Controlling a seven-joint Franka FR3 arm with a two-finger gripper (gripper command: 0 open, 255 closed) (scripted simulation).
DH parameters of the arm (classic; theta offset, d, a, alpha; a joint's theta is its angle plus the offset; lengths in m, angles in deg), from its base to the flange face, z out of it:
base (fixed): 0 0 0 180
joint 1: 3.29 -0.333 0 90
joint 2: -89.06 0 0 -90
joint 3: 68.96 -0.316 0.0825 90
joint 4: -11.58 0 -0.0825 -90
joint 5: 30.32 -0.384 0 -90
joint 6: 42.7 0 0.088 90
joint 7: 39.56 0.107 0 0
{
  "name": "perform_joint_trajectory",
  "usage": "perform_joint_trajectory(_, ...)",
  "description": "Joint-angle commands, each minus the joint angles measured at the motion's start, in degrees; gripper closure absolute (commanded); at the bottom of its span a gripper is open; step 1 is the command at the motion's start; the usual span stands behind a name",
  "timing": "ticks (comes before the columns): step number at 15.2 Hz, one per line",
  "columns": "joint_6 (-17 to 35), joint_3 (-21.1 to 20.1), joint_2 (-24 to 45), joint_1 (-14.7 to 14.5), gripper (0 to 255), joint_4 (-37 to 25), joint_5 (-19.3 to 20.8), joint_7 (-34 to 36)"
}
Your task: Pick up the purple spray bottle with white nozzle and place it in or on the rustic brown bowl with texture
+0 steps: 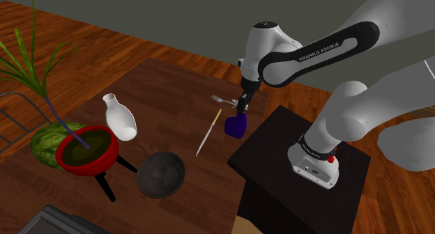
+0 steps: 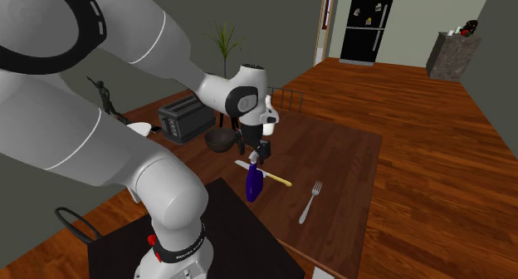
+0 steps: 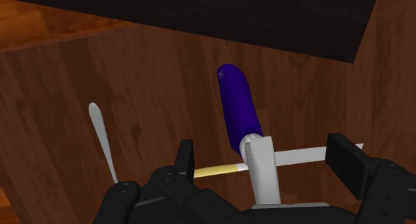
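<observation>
3 cameras aiming at 1 dark brown wooden table [image 1: 174, 86].
The shoulder camera is sitting high beside the black box stand [image 1: 272, 143], looking down across the table from a middle distance. The second exterior camera is crouching close behind the white robot arm [image 2: 100, 136], facing past it over the table toward a far black fridge [image 2: 365, 28]. The wrist camera is pointing down at the tabletop from very near. All 3 are sharing the purple spray bottle with white nozzle [image 3: 237, 109], the yellow-handled knife [image 2: 272, 177] and the wood around them.
</observation>
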Motion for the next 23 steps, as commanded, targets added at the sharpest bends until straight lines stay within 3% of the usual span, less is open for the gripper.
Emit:
perform_joint_trajectory(1,1.6,-0.2,0.9,-0.1,0,0.6,-0.1,0.0)
perform_joint_trajectory(8,1.6,-0.2,0.9,-0.1,0,0.6,-0.1,0.0)
perform_joint_trajectory(9,1.6,-0.2,0.9,-0.1,255,0.6,-0.1,0.0)
perform_joint_trajectory(18,1.6,-0.2,0.9,-0.1,255,0.6,-0.1,0.0)
perform_joint_trajectory(23,-3.8,0.2,-2.5,0.0,255,-1.4,0.2,0.2)
